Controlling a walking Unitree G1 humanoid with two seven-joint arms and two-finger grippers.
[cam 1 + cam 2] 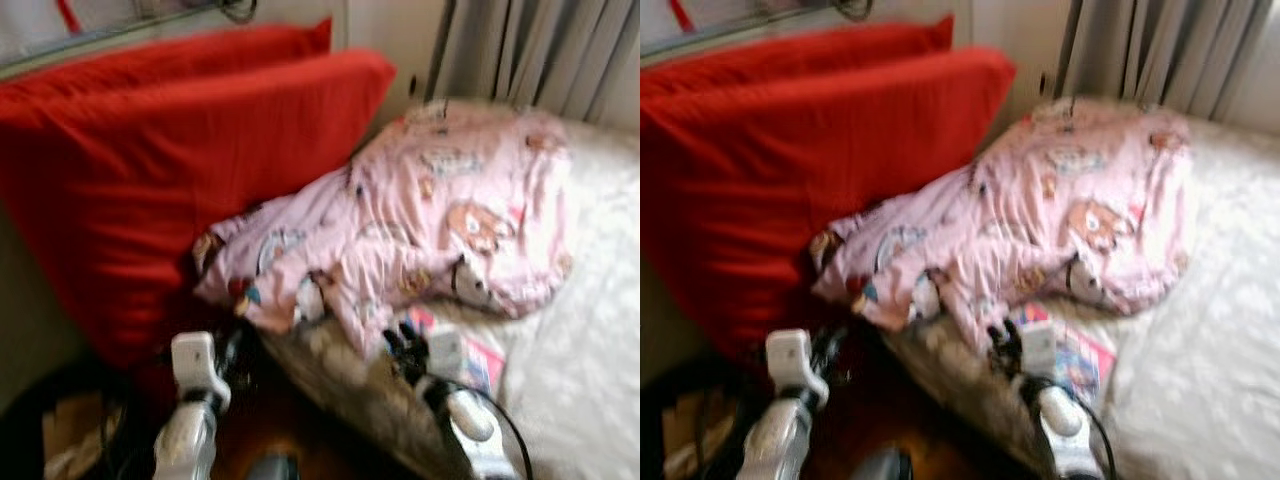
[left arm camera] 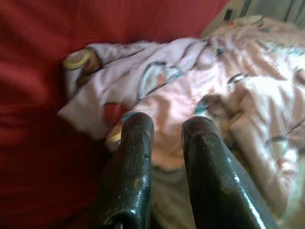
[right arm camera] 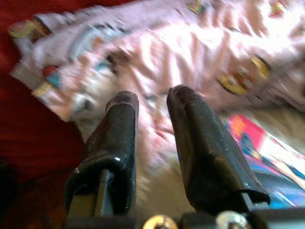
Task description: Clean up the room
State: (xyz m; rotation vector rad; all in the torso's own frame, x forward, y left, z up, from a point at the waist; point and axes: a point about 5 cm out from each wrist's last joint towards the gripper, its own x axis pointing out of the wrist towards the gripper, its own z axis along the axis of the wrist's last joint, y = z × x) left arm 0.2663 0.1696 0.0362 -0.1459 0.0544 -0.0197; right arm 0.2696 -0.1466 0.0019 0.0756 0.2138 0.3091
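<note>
Both arms reach forward, left gripper [image 2: 167,136] and right gripper [image 3: 151,107] slightly parted.

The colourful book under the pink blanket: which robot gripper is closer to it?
Right. The right gripper sits beside the book; the left gripper is farther off, by the red pillow.

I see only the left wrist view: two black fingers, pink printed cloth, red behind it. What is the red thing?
Observer: It is a big red pillow standing at the head of the bed, and the pink printed blanket leans against it.
Operator: Where is the other arm?
Observer: The right gripper is at the bed's edge, just below the blanket's near hem, with a narrow gap between its fingers.
Operator: Is anything else lying near it?
Observer: Yes, a colourful magazine or booklet lies on the white bedspread, partly under the blanket, beside that gripper.
</note>
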